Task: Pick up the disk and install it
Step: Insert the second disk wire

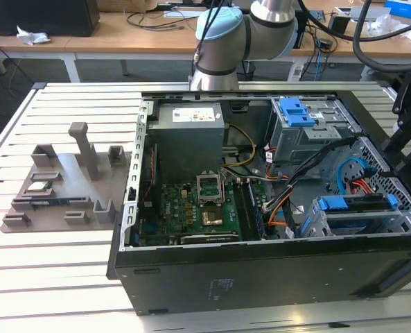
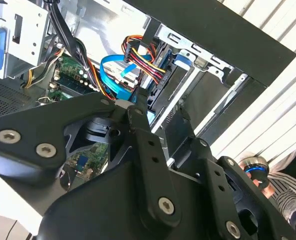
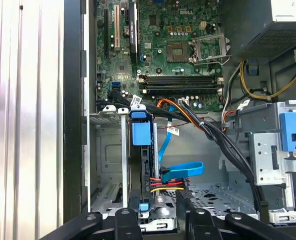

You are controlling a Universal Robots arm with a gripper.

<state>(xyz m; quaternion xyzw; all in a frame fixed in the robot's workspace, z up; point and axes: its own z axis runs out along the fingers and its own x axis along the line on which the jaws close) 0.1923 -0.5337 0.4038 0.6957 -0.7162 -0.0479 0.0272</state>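
The disk sits on edge in the lower drive bay at the exterior view's right, inside the open computer case. Its blue carrier bracket runs along its top. In the first wrist view the disk stands between grey bay walls, with its blue tab uppermost. Red, yellow and blue cables bunch close beside it. My gripper hangs above the case's right edge, over that bay. In the first wrist view my gripper is open, with its black links on either side of the disk and apart from it. The blue bracket end lies beyond the links in the second wrist view.
A grey drive cage with a blue latch plate stands behind the bay. The motherboard and power supply take up the case's left half. A grey fixture plate lies on the slatted table at the left. A person's striped sleeve is nearby.
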